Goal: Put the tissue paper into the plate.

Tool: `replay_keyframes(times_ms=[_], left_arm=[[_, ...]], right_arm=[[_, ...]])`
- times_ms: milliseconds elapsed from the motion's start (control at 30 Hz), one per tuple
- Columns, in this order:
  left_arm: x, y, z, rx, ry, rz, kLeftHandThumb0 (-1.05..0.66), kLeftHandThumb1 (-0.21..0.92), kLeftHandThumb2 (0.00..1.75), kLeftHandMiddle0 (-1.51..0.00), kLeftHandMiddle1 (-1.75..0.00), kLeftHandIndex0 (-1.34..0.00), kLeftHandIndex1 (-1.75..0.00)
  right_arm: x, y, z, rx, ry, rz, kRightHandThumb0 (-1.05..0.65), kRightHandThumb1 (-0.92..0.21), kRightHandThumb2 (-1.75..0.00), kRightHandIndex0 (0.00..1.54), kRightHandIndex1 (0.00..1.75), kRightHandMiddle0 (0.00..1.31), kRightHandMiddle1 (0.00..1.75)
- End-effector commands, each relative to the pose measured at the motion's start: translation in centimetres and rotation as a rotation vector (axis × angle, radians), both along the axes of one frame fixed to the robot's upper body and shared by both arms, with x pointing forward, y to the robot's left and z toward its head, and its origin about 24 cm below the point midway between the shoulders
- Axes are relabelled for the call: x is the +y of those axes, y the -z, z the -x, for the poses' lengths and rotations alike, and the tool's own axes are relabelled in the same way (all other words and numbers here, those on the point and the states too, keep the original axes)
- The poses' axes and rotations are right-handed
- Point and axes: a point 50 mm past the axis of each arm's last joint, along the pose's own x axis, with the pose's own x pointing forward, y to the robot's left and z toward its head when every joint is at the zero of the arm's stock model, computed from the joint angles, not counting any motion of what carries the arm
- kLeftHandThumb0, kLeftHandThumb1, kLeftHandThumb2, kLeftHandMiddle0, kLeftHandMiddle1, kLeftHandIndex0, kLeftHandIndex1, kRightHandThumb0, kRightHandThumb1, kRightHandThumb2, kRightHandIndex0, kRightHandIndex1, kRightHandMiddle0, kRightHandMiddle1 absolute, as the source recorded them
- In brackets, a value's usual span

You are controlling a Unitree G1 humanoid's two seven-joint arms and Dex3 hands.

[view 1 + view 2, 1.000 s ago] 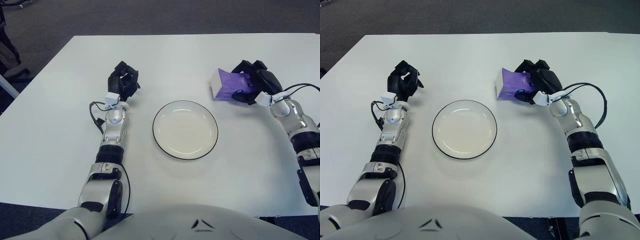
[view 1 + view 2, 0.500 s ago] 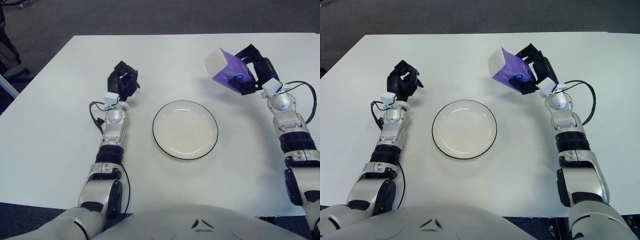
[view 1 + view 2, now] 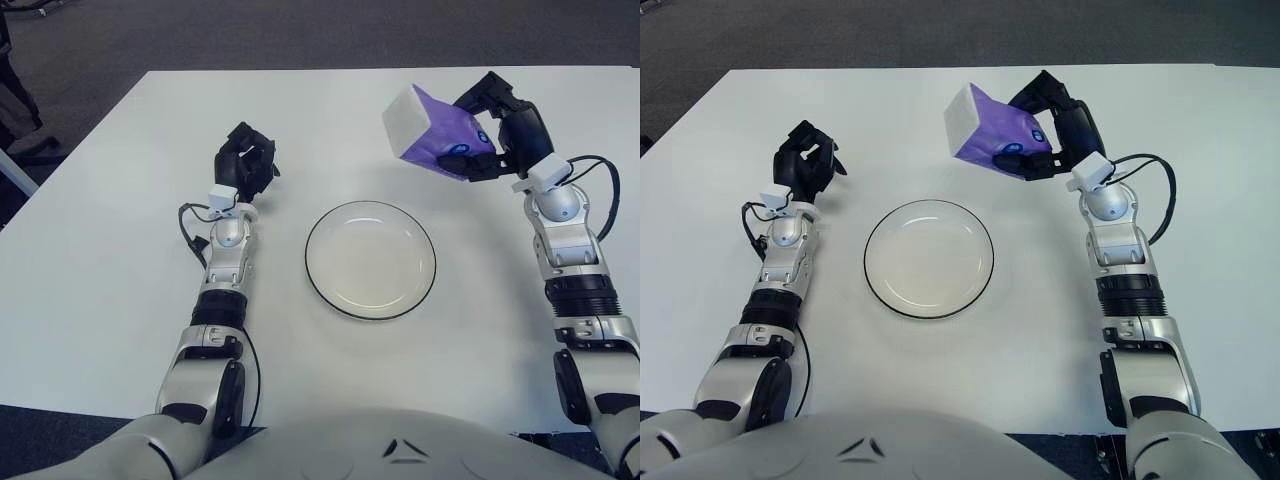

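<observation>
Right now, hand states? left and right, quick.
Left hand: curled shut, holding nothing, left of the plate.
Right hand: shut on the purple tissue pack, held in the air beyond the plate's far right rim.

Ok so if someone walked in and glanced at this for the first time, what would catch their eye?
Most likely the purple tissue pack with its white end, gripped in the right robot hand and held in the air above the table, up and to the right of the plate. Next, the white plate with a dark rim, sitting bare at the middle of the white table. The left robot hand, black, shows to the plate's left, idle.
</observation>
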Motion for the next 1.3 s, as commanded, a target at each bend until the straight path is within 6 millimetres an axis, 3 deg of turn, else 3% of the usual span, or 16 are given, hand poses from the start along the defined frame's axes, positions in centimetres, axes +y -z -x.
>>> replay_keyframes(times_ms=[0, 467, 1267], left_arm=[[0.4, 6.8, 3.5, 0.245, -0.024, 0.034, -0.30, 0.92, 0.32, -0.92, -1.75, -0.75, -1.75], [0.3, 6.9, 3.3, 0.252, -0.019, 0.030, -0.30, 0.92, 0.33, -0.92, -1.75, -0.75, -1.75], [0.1, 6.9, 3.3, 0.258, -0.013, 0.025, -0.31, 0.92, 0.33, -0.92, -1.75, -0.76, -1.75]], right_arm=[[0.9, -1.1, 1.2, -0.091, -0.040, 0.045, -0.08, -0.77, -0.21, 0.81, 1.75, 0.68, 1.75], [2.9, -0.8, 2.4, -0.384, -0.102, 0.408, -0.07, -0.81, -0.17, 0.83, 1.75, 0.68, 1.75], [5.0, 1.0, 4.1, -0.445, -0.352, 0.663, -0.02, -0.92, -0.12, 0.74, 1.75, 0.56, 1.75]])
